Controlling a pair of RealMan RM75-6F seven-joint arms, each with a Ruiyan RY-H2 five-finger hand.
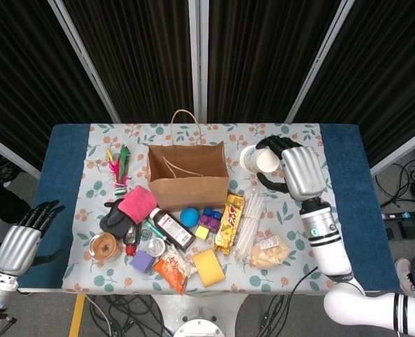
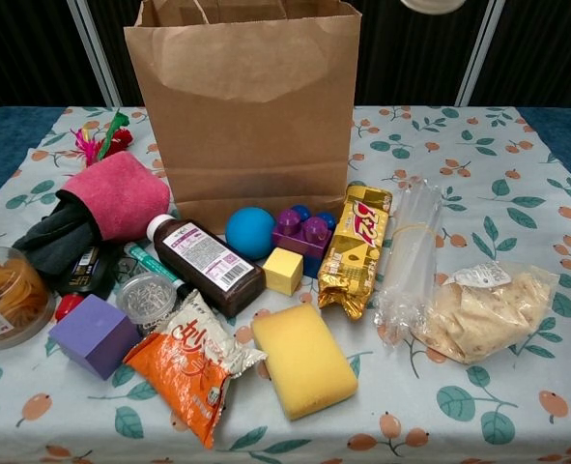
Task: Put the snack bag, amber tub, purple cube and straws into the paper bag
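The brown paper bag (image 1: 188, 179) (image 2: 246, 106) stands open at mid table. In front of it lie the orange snack bag (image 1: 170, 270) (image 2: 193, 372), the purple cube (image 1: 142, 261) (image 2: 94, 334) and, at the left, the amber tub (image 1: 104, 246) (image 2: 5, 295). The bundle of clear straws (image 1: 248, 223) (image 2: 409, 256) lies to the right of the gold bar. My right hand (image 1: 295, 168) holds a stack of white paper cups (image 1: 258, 159) in the air, just right of the bag's mouth. Only the cups' edge (image 2: 432, 5) shows in the chest view. My left hand (image 1: 26, 239) hovers off the table's left edge, fingers apart, holding nothing.
A yellow sponge (image 2: 304, 358), brown bottle (image 2: 208, 263), blue ball (image 2: 251, 232), gold snack bar (image 2: 355, 249), purple and yellow blocks (image 2: 299, 242) and pink cloth (image 2: 119, 193) crowd the front. A clear bag of chips (image 2: 478, 309) lies right of the straws.
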